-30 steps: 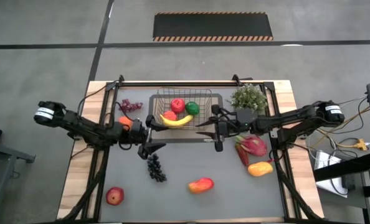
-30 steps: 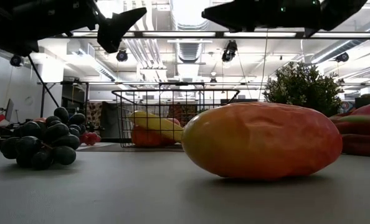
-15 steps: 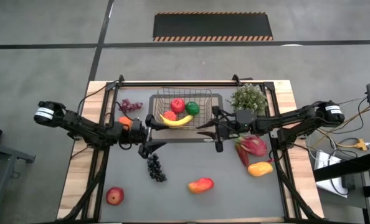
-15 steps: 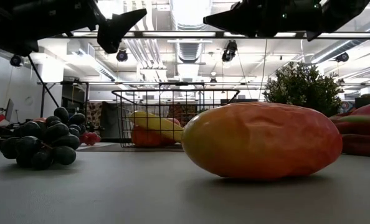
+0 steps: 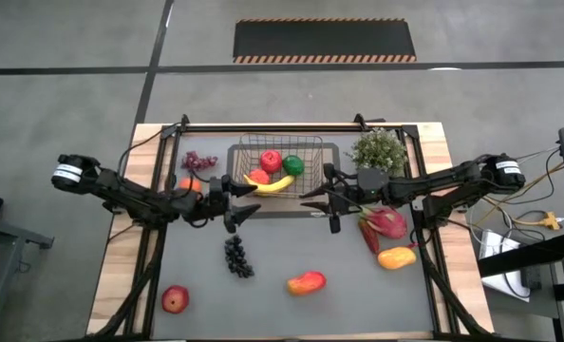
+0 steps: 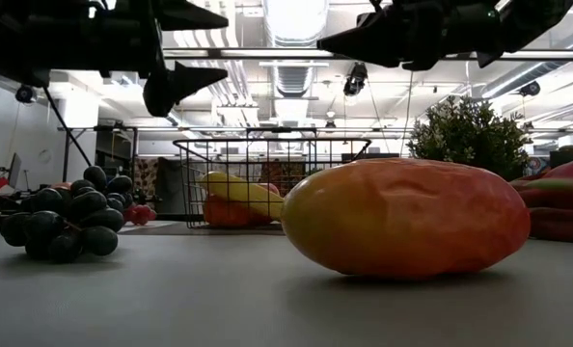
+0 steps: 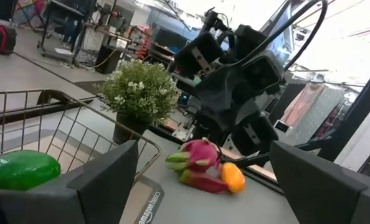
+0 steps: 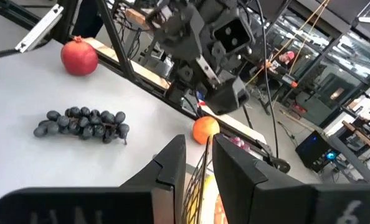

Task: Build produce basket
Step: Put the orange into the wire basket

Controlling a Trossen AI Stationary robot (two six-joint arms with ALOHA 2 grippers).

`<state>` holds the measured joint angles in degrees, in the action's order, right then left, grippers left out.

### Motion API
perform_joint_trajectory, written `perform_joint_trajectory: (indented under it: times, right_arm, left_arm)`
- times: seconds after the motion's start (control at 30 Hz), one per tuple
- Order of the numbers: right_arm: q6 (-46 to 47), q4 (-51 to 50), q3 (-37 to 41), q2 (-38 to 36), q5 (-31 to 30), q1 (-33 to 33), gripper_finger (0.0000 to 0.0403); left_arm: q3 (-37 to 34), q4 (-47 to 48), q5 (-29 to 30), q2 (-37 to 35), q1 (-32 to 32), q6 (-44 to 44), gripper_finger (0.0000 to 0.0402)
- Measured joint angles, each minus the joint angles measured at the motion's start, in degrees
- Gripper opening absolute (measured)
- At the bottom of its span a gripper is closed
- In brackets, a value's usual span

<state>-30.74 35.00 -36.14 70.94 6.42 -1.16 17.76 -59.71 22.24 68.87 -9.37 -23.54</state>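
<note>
The wire basket (image 5: 274,167) stands on a grey tray at the table's far middle. It holds a banana (image 5: 269,182), a red apple (image 5: 272,161) and a green pepper (image 5: 293,165). My left gripper (image 5: 243,199) hovers open, high above the table, by the basket's near left corner. My right gripper (image 5: 309,197) hovers by its near right corner, with only a narrow gap between its fingers (image 8: 171,167) and nothing in it. Black grapes (image 5: 236,256), a pomegranate (image 5: 175,299), two mangoes (image 5: 306,282) (image 5: 396,256) and a dragon fruit (image 5: 383,222) lie on the grey mat.
An orange (image 5: 189,185) and purple grapes (image 5: 198,161) lie left of the basket. A leafy potted plant (image 5: 379,150) stands right of it. A dark frame bar (image 5: 272,125) runs along the far edge. Bare mat lies between the near fruits.
My left gripper has rolled and swung at the wrist, so its two open fingers now show one above the other in the low view and point toward the basket's near left corner. No fruit has moved.
</note>
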Motion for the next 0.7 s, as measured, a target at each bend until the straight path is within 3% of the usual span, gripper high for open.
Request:
perform_joint_trajectory:
  times: [0.3, 0.7]
  right_arm:
    - [0.25, -0.88, 0.0, -0.02, -0.45, -0.38, 0.0068]
    - [0.07, -1.72, 0.0, -0.02, -0.46, -0.38, 0.0068]
  left_arm:
    - [0.68, 3.35, 0.26, -3.24, 0.0, -2.07, 0.0345]
    - [7.98, 36.32, 6.33, -14.64, 0.38, -7.73, 0.0345]
